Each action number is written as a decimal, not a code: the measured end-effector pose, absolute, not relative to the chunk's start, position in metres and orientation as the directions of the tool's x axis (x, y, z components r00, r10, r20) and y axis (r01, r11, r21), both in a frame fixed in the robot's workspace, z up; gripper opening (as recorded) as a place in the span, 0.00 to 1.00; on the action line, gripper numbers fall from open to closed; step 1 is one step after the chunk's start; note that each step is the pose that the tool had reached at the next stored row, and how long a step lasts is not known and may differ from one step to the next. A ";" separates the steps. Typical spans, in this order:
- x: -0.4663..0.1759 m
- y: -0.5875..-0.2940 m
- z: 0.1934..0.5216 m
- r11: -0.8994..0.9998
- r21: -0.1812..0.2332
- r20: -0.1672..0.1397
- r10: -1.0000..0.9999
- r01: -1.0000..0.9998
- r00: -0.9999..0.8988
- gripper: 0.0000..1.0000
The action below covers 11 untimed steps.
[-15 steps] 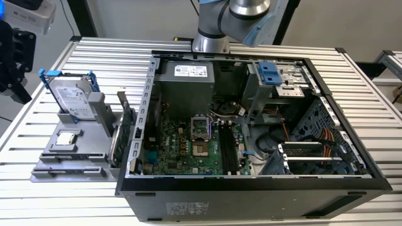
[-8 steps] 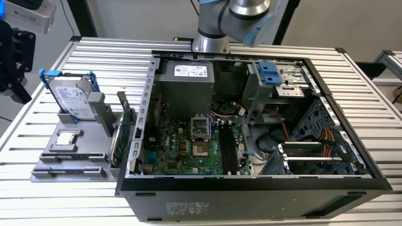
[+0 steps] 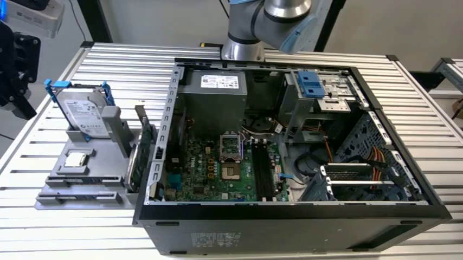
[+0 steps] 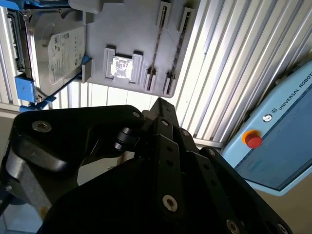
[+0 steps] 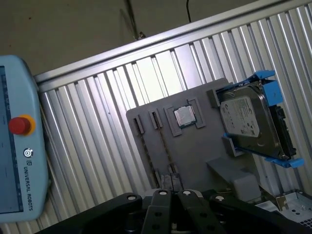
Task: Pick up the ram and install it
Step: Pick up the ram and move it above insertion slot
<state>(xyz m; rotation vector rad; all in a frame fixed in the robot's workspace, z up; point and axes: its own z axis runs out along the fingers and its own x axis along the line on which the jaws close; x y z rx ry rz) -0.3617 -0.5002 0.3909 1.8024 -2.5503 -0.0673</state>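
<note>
The ram (image 3: 138, 122) stands on edge as a thin stick in a slot of the grey holder (image 3: 79, 187), at the exterior view's left beside the open computer case. In both wrist views it shows edge-on as one of two thin lines in the holder's slots (image 5: 148, 151) (image 4: 157, 46). I cannot tell which line it is. My gripper (image 3: 16, 70) is the black body at the exterior view's far left edge, raised and well apart from the holder. Its black linkages (image 4: 158, 109) (image 5: 170, 195) point toward the holder from a distance, with nothing seen in them.
The holder also carries a silver hard drive (image 3: 81, 116) in a blue frame, a square processor chip (image 3: 75, 160) and a larger green card (image 3: 149, 149). The case (image 3: 289, 216) holds the motherboard with its black slots (image 3: 262, 173). A pendant with a red button (image 5: 19, 161) lies nearby.
</note>
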 end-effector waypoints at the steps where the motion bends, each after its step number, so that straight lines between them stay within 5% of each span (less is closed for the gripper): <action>1: -0.362 -0.500 0.391 0.333 0.045 -0.010 -0.943 -0.942 -0.334 0.00; 11: -0.362 -0.500 0.391 0.314 0.046 -0.010 -0.949 -0.948 -0.315 0.00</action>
